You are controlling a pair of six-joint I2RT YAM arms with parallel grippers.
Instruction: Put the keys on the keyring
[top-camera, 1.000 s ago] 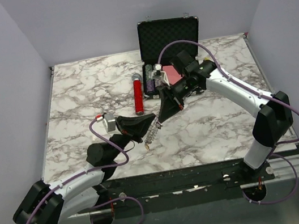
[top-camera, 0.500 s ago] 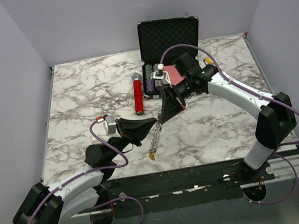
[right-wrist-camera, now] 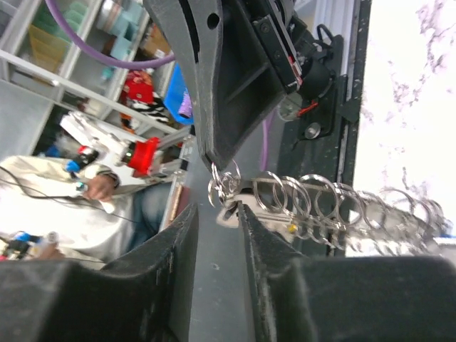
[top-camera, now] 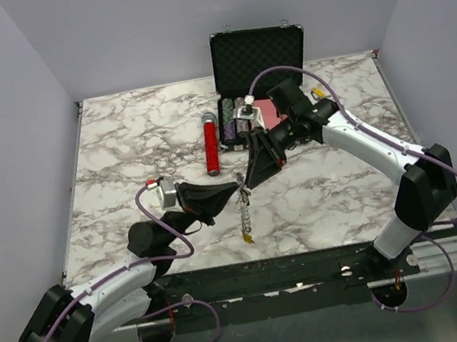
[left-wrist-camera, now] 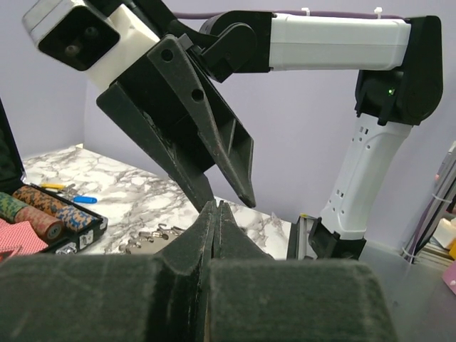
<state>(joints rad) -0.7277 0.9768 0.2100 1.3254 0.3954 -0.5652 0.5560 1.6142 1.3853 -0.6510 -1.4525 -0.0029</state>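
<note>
In the top view my left gripper [top-camera: 237, 187] is shut on the top ring of the keyring [top-camera: 243, 214]. The keyring hangs straight down as a string of silver rings with a small yellow tag. In the left wrist view the left gripper [left-wrist-camera: 216, 206] has its pads pressed together. My right gripper [top-camera: 248, 182] meets it tip to tip from the right. In the right wrist view the right gripper [right-wrist-camera: 216, 214] is open, with the keyring [right-wrist-camera: 320, 203] just off its fingertips. Loose silver keys [left-wrist-camera: 146, 239] lie on the marble.
A red cylinder [top-camera: 210, 146] lies left of the open black case [top-camera: 258, 56], which holds poker chips [left-wrist-camera: 43, 214] and red cards [top-camera: 264, 112]. A blue-handled tool [left-wrist-camera: 82, 199] lies on the table behind the right arm. The table's near edge runs just below the hanging keyring.
The right gripper has opened. The keyring, which slanted towards the lower left before, now hangs straight down from the left gripper.
</note>
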